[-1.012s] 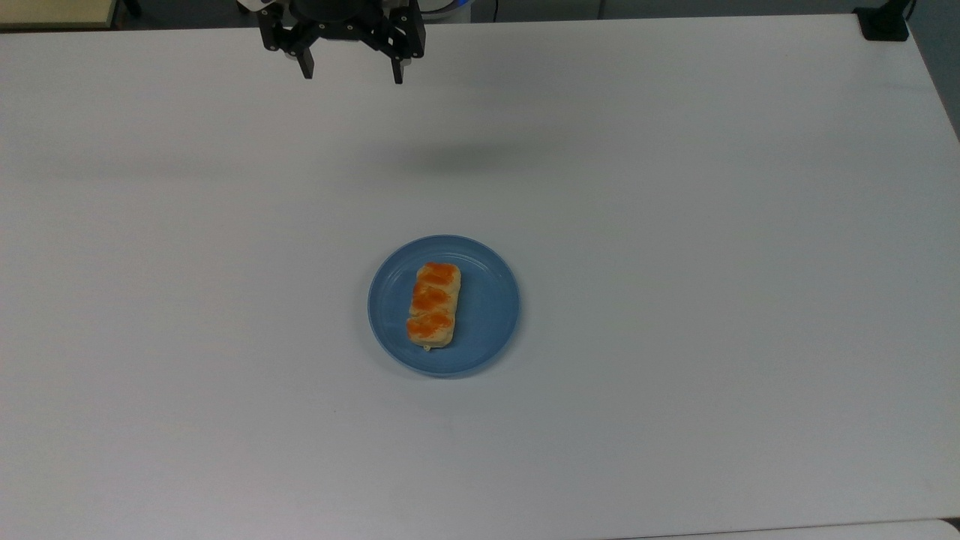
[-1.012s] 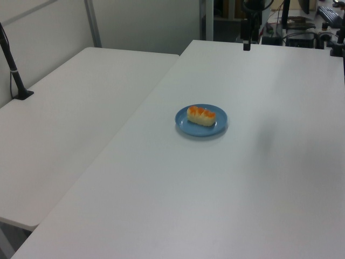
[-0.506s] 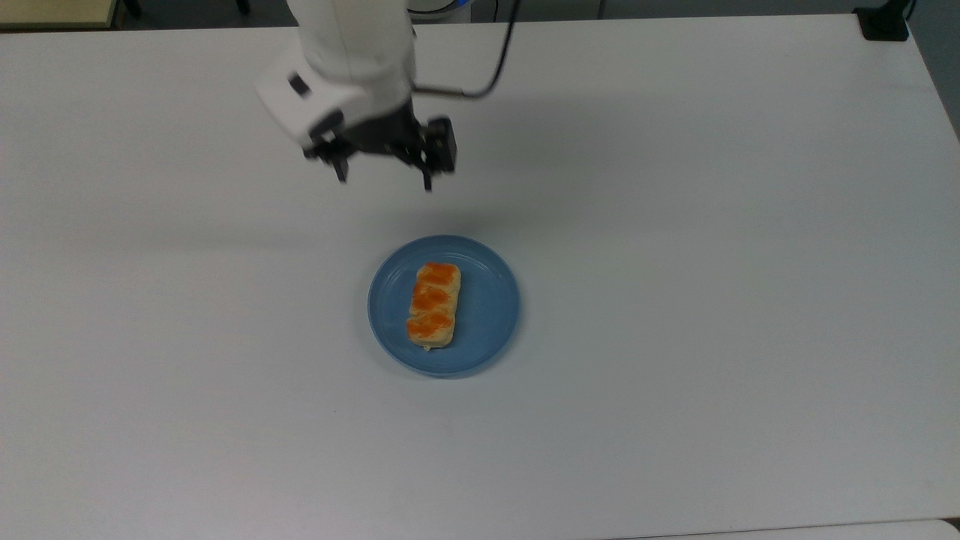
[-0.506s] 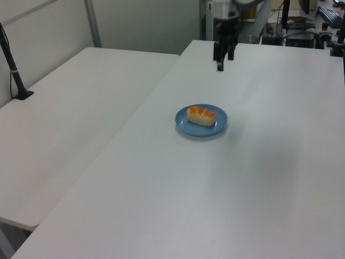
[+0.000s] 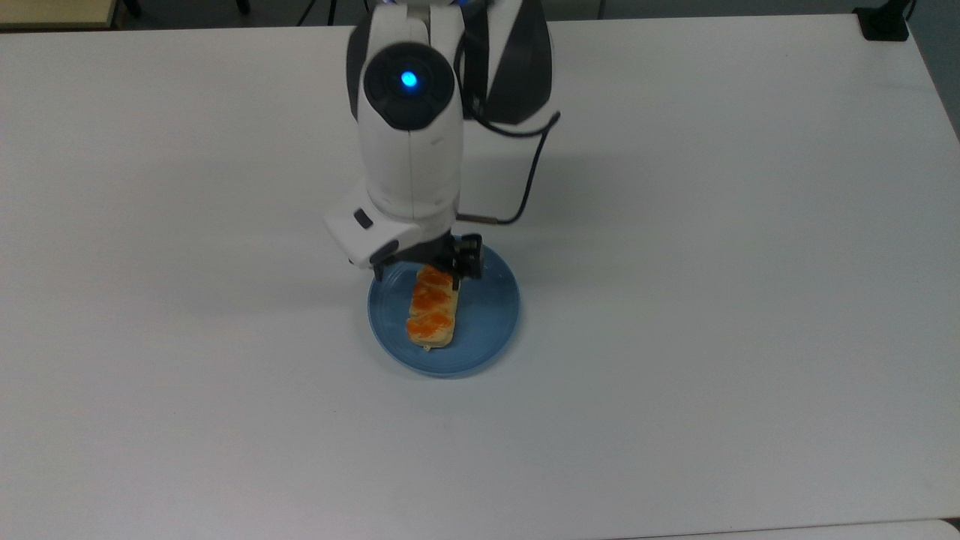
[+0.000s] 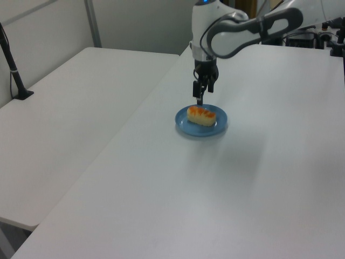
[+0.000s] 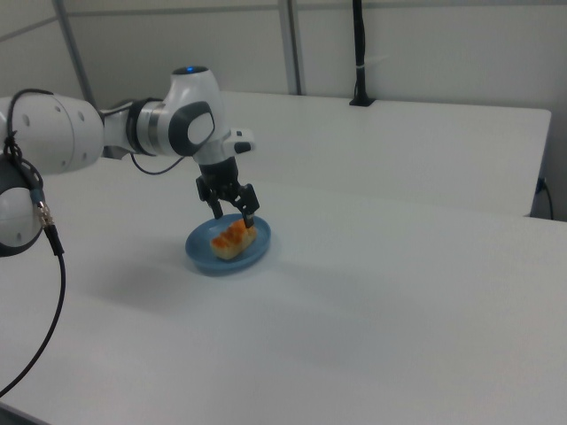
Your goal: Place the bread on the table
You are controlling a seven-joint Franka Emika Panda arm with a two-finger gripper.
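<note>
Counter (image 5: pixel 750 225): white, flat, spanning nearly the whole top view; bare but for one dish at centre.

Plate (image 5: pixel 491 315): round, blue, just below centre of the top view, left of centre in the right view (image 7: pixel 202 258).

Bread (image 5: pixel 431 315): tan oblong with three orange-glazed segments, lying lengthwise on the plate's left half in the top view; resting flat, not yet lifted. Seen also mid-frame in the left view (image 6: pixel 201 115) and left of centre in the right view (image 7: pixel 232 239).

End effector (image 5: pixel 416 276): hanging above the bread's upper end in the top view, fingers spread wide, one to each side of the loaf, tips apart from it. In the right view (image 7: pixel 235 212), poised over the loaf's far end.

Risks, as judged:
- Grip taken at the end segment instead of mid-loaf; likely tilt or slip on lifting.
- Descent too deep; fingertips striking the plate rim and shifting the plate.
- Squeeze too hard; soft pastry crushed.
</note>
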